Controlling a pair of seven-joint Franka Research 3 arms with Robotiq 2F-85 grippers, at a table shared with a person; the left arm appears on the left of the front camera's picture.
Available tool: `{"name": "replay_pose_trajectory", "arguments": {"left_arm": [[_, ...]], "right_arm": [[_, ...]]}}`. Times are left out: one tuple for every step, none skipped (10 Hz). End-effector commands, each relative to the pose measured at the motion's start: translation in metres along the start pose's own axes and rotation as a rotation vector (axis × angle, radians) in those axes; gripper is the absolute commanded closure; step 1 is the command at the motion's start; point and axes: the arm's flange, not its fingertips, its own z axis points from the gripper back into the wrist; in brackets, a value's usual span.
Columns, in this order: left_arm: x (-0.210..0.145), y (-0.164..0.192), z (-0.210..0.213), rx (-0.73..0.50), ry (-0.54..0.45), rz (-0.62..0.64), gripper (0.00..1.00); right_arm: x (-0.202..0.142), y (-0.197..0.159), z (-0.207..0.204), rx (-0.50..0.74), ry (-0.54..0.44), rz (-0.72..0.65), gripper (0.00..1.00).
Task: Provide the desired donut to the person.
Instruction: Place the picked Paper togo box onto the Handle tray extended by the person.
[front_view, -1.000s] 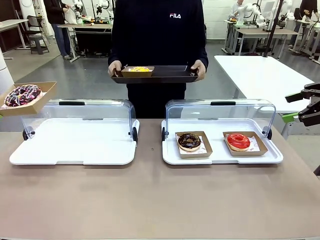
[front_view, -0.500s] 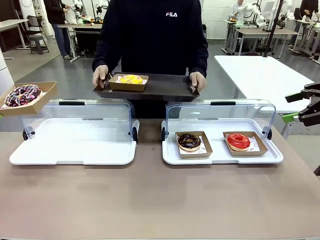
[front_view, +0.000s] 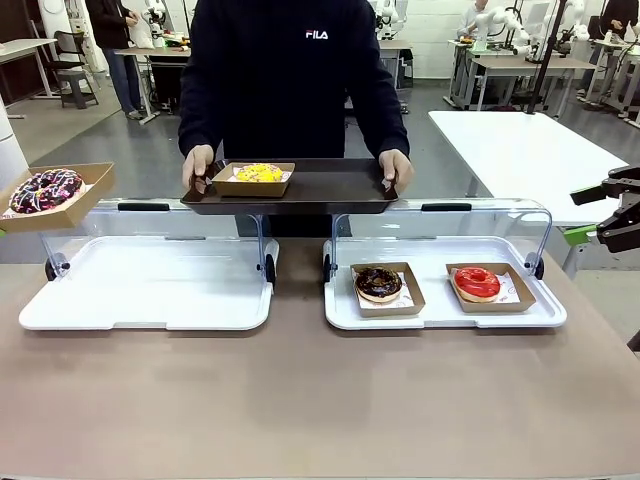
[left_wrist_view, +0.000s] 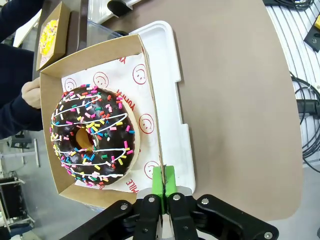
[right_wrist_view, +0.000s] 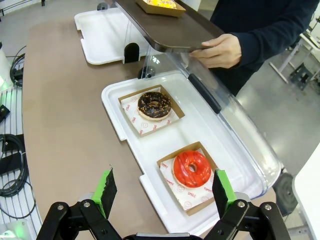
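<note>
Compared with a second ago: dark serving tray (front_view: 300, 188) brought forward and lower by the person (front_view: 290, 80), now hanging just over the raised lids at the table's far edge; yellow donut (front_view: 258, 173) in its carton in the same spot on that tray as before. Sprinkle donut (front_view: 45, 189), both display trays and both grippers unchanged in place.

Readable writing: white "FILA" on the black sweatshirt chest; red smiley faces and partly hidden red lettering, illegible, on the paper liner (left_wrist_view: 140, 95) under the sprinkle donut.

Counts: four donuts, each in its own brown carton. One chocolate with coloured sprinkles and white drizzle, one yellow, one chocolate donut with crumbs (front_view: 378, 283), one red-glazed donut (front_view: 477, 282). Two white display trays with clear hinged lids, both lids up. One serving tray, gripped at each end by a bare hand.

Left gripper (left_wrist_view: 163, 182): green pads pressed together, pinching the near wall of the sprinkle donut's carton (left_wrist_view: 152, 140), donut just ahead of the fingertips, carton lifted clear of the left display tray (front_view: 150, 290), which lies below and to one side. Yellow donut well beyond the fingers, near the person's hand (left_wrist_view: 32, 92).

Right gripper (right_wrist_view: 162, 187): fingers spread wide, gripping nothing. Red-glazed donut directly ahead between the pads, crumb donut further on, both in the right display tray (front_view: 440, 312). Serving tray and the person's other hand (right_wrist_view: 220, 51) well beyond.
</note>
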Motion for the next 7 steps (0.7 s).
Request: {"name": "replay_pose_trajectory", "arguments": {"left_arm": [[-0.0026,0.0013,-0.0003,0.012,0.008,-0.008,1.0],[-0.0026,0.0013,-0.0003,0.012,0.008,-0.008,1.0],[-0.0026,0.0013,-0.0003,0.012,0.008,-0.008,1.0],[-0.0026,0.0013,-0.0003,0.012,0.008,-0.008,1.0],[-0.0026,0.0013,-0.0003,0.012,0.008,-0.008,1.0],[-0.0026,0.0013,-0.0003,0.012,0.008,-0.008,1.0],[-0.0026,0.0013,-0.0003,0.012,0.008,-0.008,1.0]], "right_arm": [[-0.0015,-0.0023,-0.0033,0.001,-0.04,0.006,0.0],[-0.0015,-0.0023,-0.0033,0.001,-0.04,0.006,0.0],[-0.0015,-0.0023,-0.0033,0.001,-0.04,0.006,0.0],[-0.0015,-0.0023,-0.0033,0.001,-0.04,0.006,0.0],[-0.0015,-0.0023,-0.0033,0.001,-0.04,0.006,0.0],[-0.0015,-0.0023,-0.0033,0.001,-0.04,0.006,0.0],[-0.0015,-0.0023,-0.0033,0.001,-0.04,0.006,0.0]]}}
